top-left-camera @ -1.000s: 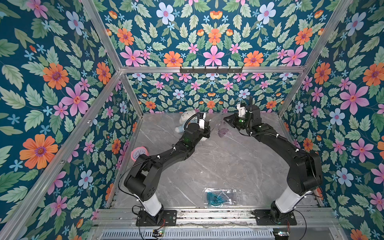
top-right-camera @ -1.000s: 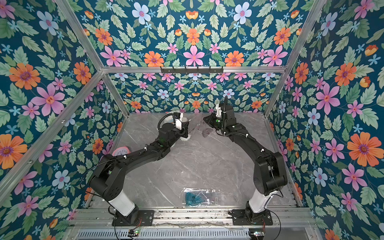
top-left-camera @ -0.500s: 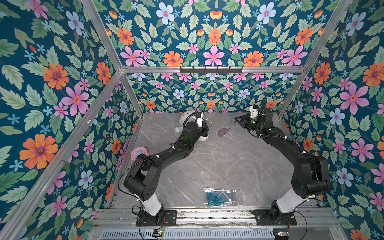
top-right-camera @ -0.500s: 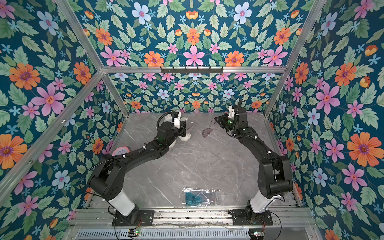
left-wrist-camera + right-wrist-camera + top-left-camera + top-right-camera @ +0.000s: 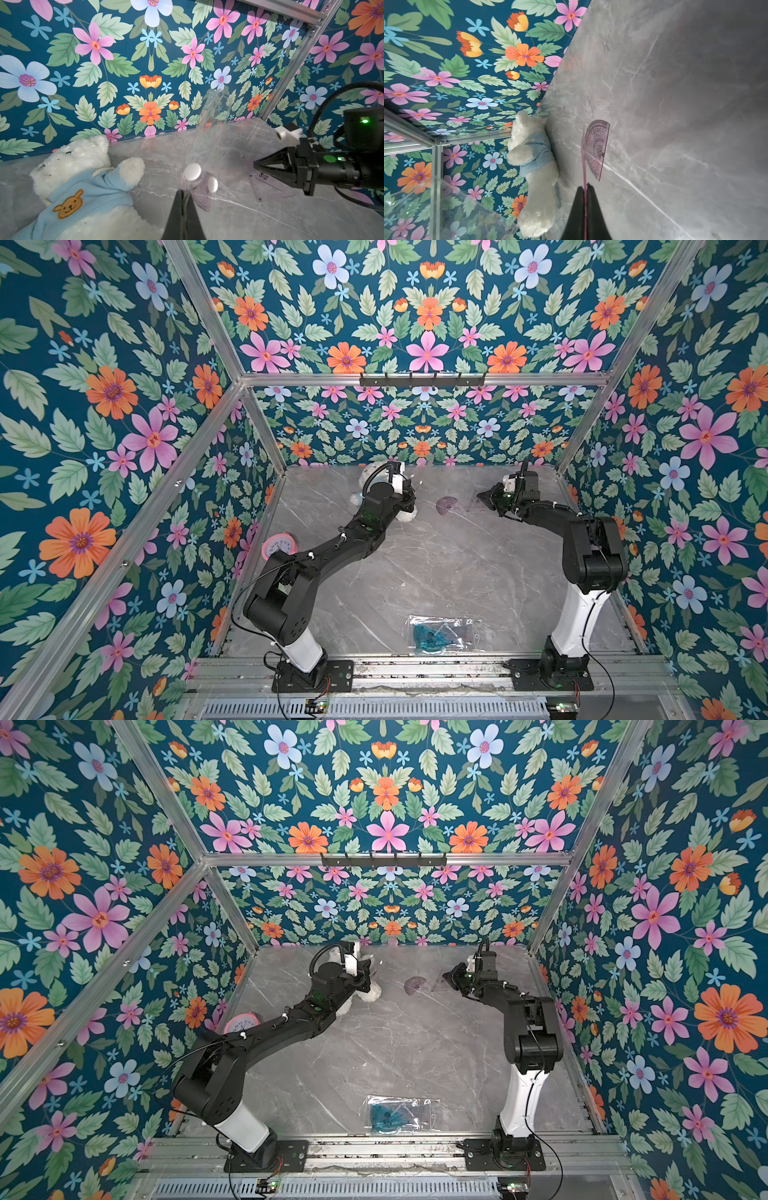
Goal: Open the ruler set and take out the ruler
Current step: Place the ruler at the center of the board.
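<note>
Grey marble table (image 5: 436, 568), floral walls on all sides. Both arms reach toward the far end.

Left gripper (image 5: 185, 192): I see it clamped on an edge of the clear pouch (image 5: 209, 128). The pouch stands up from the fingers, off the table, with two white snaps (image 5: 192, 171) just past the grip.

Right gripper (image 5: 584, 186): pinched on the pink ruler (image 5: 584, 162), seen edge-on from its own wrist. From the left wrist it reads as a see-through triangle with a scale, low over the table and apart from the pouch.

Pink protractor (image 5: 446, 504) lies flat between the two grippers. Plush bear (image 5: 83, 187) lies by the back wall, beside the left gripper. Teal set (image 5: 440, 637) in its own bag sits at the near edge. Pink clock (image 5: 279, 545) is by the left wall.
</note>
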You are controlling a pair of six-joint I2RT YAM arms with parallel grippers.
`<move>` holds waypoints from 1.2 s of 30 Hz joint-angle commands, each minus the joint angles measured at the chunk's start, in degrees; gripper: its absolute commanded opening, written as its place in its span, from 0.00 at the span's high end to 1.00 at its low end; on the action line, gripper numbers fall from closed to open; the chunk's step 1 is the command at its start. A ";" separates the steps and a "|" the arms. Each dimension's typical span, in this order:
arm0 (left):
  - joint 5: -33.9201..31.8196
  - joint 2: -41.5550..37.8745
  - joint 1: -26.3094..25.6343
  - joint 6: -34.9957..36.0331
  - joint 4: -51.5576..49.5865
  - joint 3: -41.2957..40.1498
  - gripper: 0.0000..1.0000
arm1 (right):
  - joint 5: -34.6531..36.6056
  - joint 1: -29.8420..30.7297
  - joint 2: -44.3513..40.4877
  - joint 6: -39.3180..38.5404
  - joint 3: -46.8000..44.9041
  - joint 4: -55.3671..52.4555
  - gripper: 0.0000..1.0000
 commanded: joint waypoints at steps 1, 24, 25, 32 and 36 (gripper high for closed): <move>0.95 -0.56 0.08 -0.96 0.77 0.11 1.00 | -0.38 -0.26 2.85 -1.54 3.30 -1.07 0.99; 1.28 -1.12 0.08 -1.30 0.33 0.17 1.00 | 3.26 -2.48 12.88 -4.89 10.16 -8.53 0.84; 1.25 -1.03 0.08 -1.30 0.24 0.26 1.00 | 3.39 -2.49 12.82 -4.73 10.30 -8.66 0.81; 1.32 -0.42 0.12 -1.49 -0.44 0.65 1.00 | 6.93 -2.65 9.81 -7.36 9.40 -11.37 0.67; 1.32 0.69 0.08 -1.45 -1.31 1.48 1.00 | 11.69 -1.11 2.27 -10.75 5.64 -12.35 0.67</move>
